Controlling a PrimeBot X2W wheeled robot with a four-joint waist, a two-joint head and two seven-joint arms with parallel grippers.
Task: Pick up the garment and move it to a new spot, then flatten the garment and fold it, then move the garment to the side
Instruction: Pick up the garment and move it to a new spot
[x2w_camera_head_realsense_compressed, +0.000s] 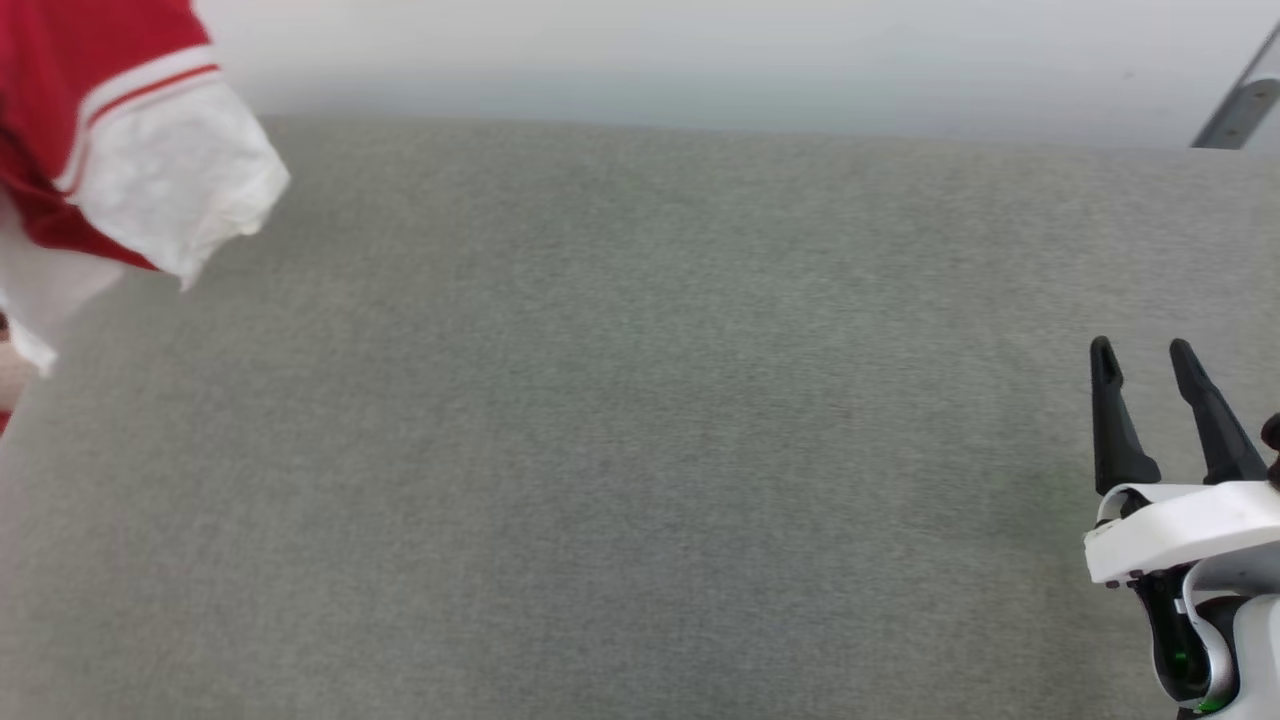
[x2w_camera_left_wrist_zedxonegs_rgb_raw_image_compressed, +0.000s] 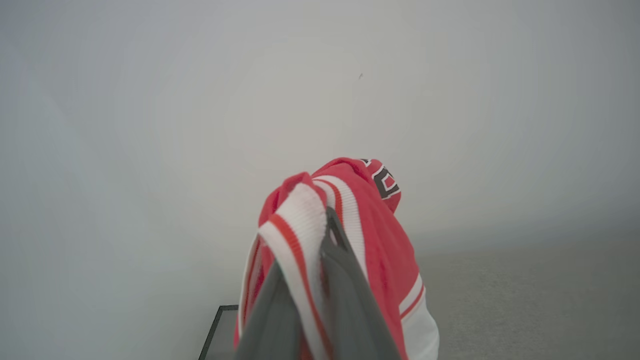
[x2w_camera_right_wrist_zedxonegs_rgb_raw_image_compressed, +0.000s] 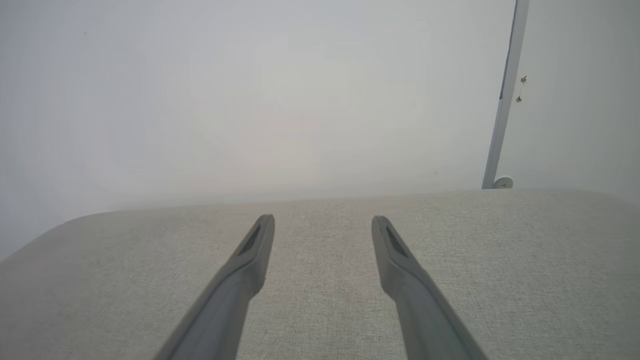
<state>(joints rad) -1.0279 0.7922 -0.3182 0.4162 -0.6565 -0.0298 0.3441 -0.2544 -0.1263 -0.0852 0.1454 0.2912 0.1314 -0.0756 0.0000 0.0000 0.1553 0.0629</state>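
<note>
The garment (x2w_camera_left_wrist_zedxonegs_rgb_raw_image_compressed: 385, 240) is hanging bunched in a soft, crumpled mass from the left gripper (x2w_camera_left_wrist_zedxonegs_rgb_raw_image_compressed: 315, 280). In the left wrist view it is showing smooth red jersey cloth, a ribbed white band with red stripes draped over the dark fingers (x2w_camera_left_wrist_zedxonegs_rgb_raw_image_compressed: 350, 280), a white sleeve at the lower right and part of a black, white-outlined letter at the top. The left gripper is clenching on the striped trim, with cloth wrapping both fingers. In the head view the garment (x2w_camera_head_realsense_compressed: 120, 150) is sitting at the upper left corner, its white sleeve billowing outward past the red body and striped band. It is appearing to hang above the left end of the surface (x2w_camera_head_realsense_compressed: 640, 450); whether any of it is touching there cannot be told.

The surface is showing a grey, finely woven fabric covering, flat and even, with a rounded far edge. The right gripper (x2w_camera_head_realsense_compressed: 1142, 370) is moving in the air at the lower right, well apart from the garment. Its two long, tapering dark fingers (x2w_camera_right_wrist_zedxonegs_rgb_raw_image_compressed: 250, 265) are standing spread apart, released, holding nothing, over the surface (x2w_camera_right_wrist_zedxonegs_rgb_raw_image_compressed: 525, 275). A pale wall (x2w_camera_head_realsense_compressed: 700, 50) is running behind, carrying a slim metal strip (x2w_camera_right_wrist_zedxonegs_rgb_raw_image_compressed: 502, 100).
</note>
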